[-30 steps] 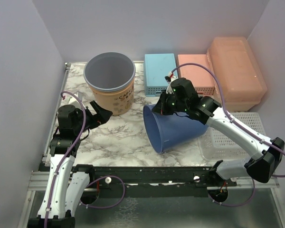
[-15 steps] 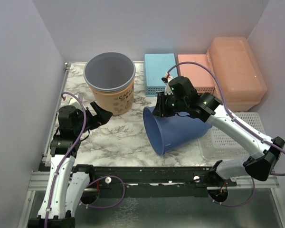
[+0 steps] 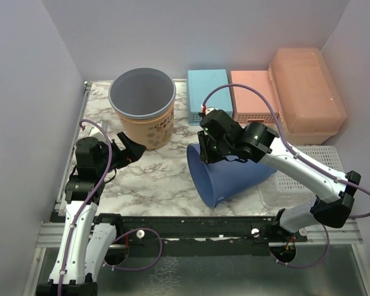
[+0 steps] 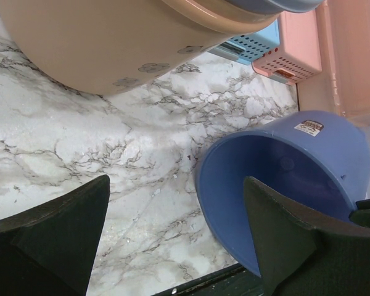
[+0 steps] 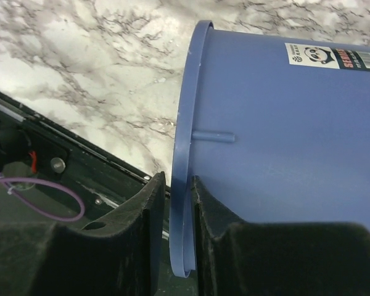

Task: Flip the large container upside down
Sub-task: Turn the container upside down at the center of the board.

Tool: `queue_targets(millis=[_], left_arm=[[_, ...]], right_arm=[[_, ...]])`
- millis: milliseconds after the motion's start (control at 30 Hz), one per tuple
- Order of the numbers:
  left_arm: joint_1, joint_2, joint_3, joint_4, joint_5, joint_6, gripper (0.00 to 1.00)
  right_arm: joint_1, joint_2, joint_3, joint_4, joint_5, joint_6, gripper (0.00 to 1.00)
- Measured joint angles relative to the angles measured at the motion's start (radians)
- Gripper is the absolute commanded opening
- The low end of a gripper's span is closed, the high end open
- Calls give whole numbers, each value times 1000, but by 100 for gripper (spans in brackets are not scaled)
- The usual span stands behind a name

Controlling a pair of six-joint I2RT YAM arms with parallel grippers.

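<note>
The large container (image 3: pixel 308 92), a translucent peach-orange lidded box, stands upright at the back right; its edge shows in the left wrist view (image 4: pixel 351 55). Neither gripper touches it. My right gripper (image 3: pixel 205 147) is closing on the rim of a blue bucket (image 3: pixel 234 176) that lies on its side, mouth toward the front left. In the right wrist view the gripper (image 5: pixel 179 179) straddles the bucket's rim (image 5: pixel 188 123), one finger inside and one outside. My left gripper (image 3: pixel 132 148) is open and empty at the left; in its wrist view (image 4: pixel 176 180) it faces the bucket's mouth (image 4: pixel 283 179).
A round tan bucket with a grey inside (image 3: pixel 142 105) stands at the back left. A blue perforated basket (image 3: pixel 208 95) and a pink one (image 3: pixel 253 92) sit at the back. A white perforated basket (image 3: pixel 302 176) is at the right, partly under the blue bucket.
My right gripper has swung a little forward with the blue bucket's rim in it, turning the bucket slightly. The left arm and the peach box have not moved.
</note>
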Motion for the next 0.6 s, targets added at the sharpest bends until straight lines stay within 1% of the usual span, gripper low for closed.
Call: queue_targets(millis=[133, 333, 500, 600], left_arm=[[0, 0, 0, 0, 0, 0, 89], [0, -4, 0, 0, 0, 0, 89], [0, -12, 0, 0, -3, -1, 88], [0, -14, 0, 0, -19, 0, 89]], right_arm=[[35, 22, 25, -40, 65, 11, 19], [66, 56, 66, -73, 142, 19, 6], [92, 74, 81, -82, 196, 30, 1], [120, 88, 90, -83, 229, 34, 1]])
